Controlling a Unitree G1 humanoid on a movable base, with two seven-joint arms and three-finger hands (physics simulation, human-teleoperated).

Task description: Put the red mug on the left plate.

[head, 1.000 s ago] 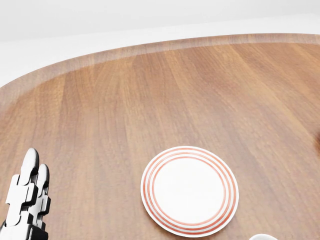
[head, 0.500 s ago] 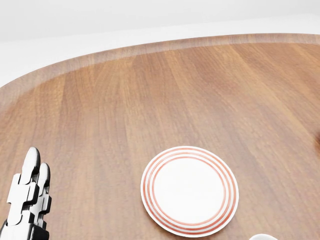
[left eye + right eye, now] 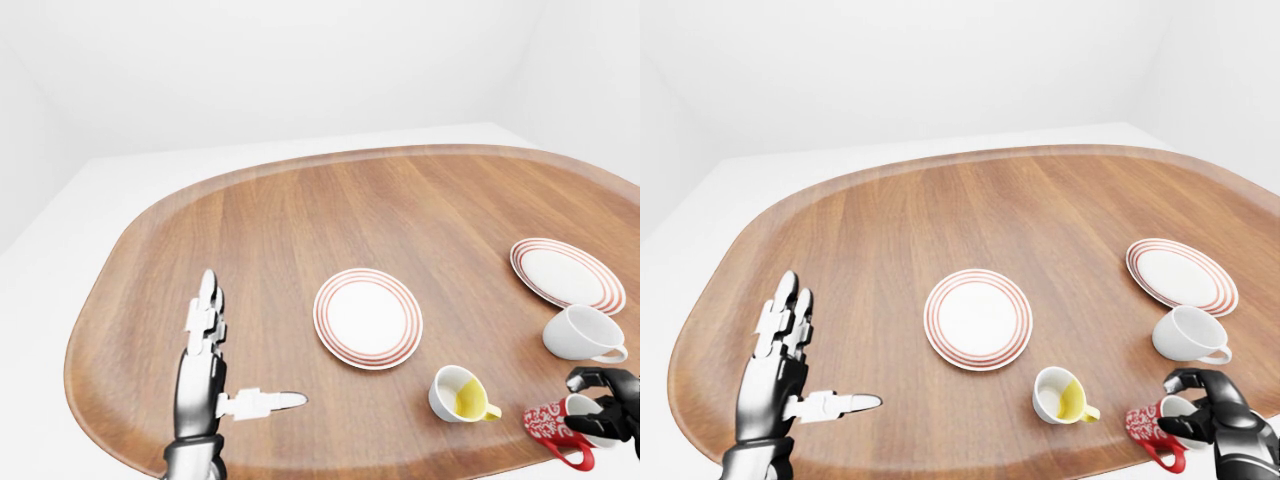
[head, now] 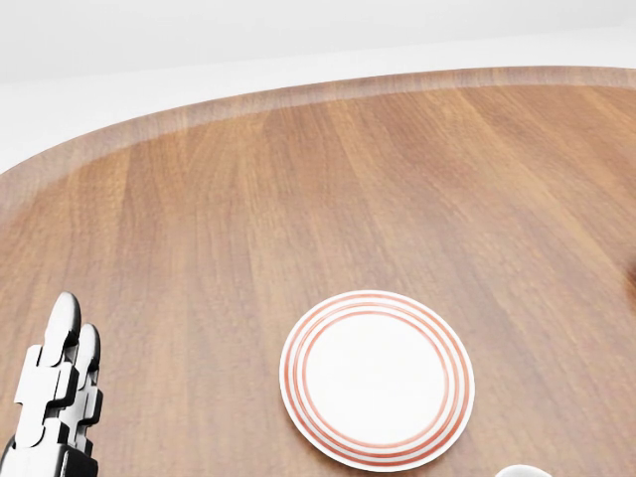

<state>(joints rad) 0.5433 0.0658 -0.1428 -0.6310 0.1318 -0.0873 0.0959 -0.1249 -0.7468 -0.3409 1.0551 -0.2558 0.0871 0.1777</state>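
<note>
Fingers of the right hand (image 3: 1205,410) curl around the tilted red mug (image 3: 1155,425). Left hand (image 3: 215,375) hovers spread beside the left plate (image 3: 368,318).

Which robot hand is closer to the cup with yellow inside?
Right. The right hand grips the red mug just right of the yellow-lined cup; the open left hand hovers far to the cup's left.

surface: rounded wooden table (image 3: 300,215) | carried: left plate (image 3: 367,317), right plate (image 3: 566,273), white mug (image 3: 1185,334), yellow-lined mug (image 3: 1060,395)
</note>
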